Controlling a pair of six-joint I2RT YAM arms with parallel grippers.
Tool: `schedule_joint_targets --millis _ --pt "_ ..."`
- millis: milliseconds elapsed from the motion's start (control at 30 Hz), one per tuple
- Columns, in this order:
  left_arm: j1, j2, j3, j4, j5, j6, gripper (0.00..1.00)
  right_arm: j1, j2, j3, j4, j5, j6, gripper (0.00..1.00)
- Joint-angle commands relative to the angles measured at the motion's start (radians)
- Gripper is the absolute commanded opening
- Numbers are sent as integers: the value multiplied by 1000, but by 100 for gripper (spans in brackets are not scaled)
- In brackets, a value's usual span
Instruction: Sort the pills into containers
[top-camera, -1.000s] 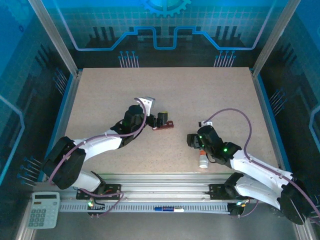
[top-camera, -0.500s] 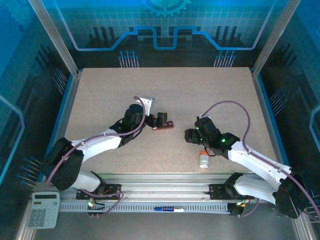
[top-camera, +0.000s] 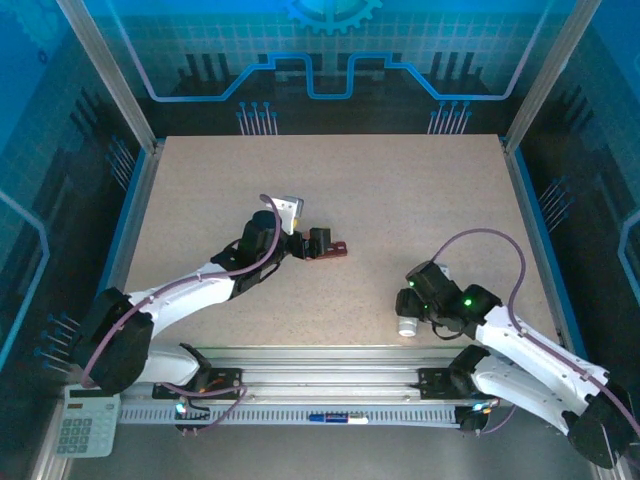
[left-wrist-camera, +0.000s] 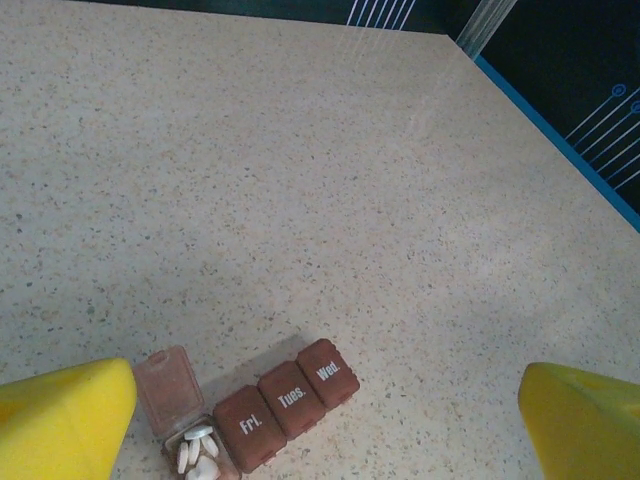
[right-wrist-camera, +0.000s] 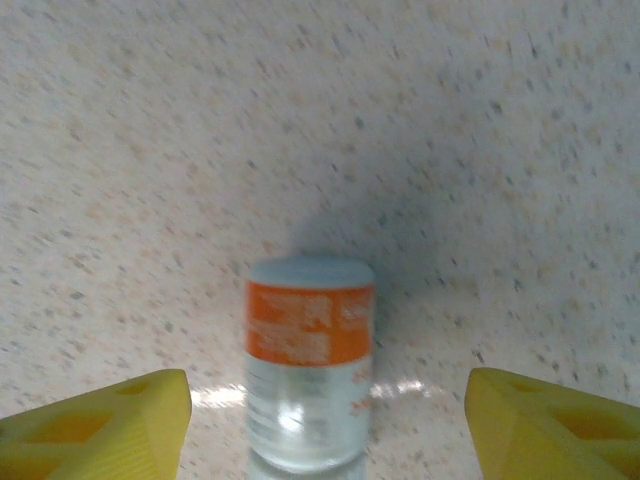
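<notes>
As our right tool (right-wrist-camera: 325, 428) straddles the bottle (right-wrist-camera: 310, 370), spread | left tool (left-wrist-camera: 322, 428) spread above containers (left-wrist-camera: 290, 400) | we risk an off-centre pinch rolling the bottle

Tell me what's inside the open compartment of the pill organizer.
Several white pills lie in the open compartment, lid flipped up. The Fri, Tues and Wed compartments are shut, contents hidden.
</notes>
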Motion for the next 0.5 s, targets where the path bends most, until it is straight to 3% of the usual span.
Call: schedule_joint_targets --millis 0,467 --pt "1 13 11 8 30 -27 99 22 1 -23 -90 -16 82 73" --pt "-13 40 11 61 51 -42 99 173 28 -86 -1 -25 199 72"
